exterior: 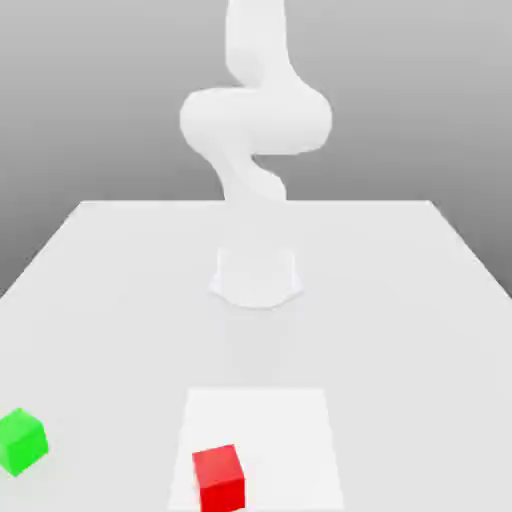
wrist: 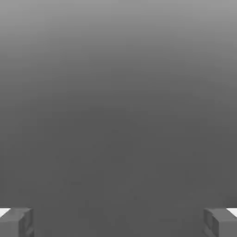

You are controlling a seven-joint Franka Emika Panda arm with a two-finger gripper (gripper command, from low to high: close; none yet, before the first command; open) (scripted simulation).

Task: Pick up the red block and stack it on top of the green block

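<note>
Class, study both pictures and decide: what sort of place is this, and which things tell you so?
Probably a simulated robotics test scene: a white robot arm mounted on a plain pale surface, with red and green cubes lying before it.

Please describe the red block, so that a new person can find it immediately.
On the big pale table, in front of the robot arm's base, lies a white square. The small cube on its near left part, in the exterior view, is the red block; the other cube is green.
</note>
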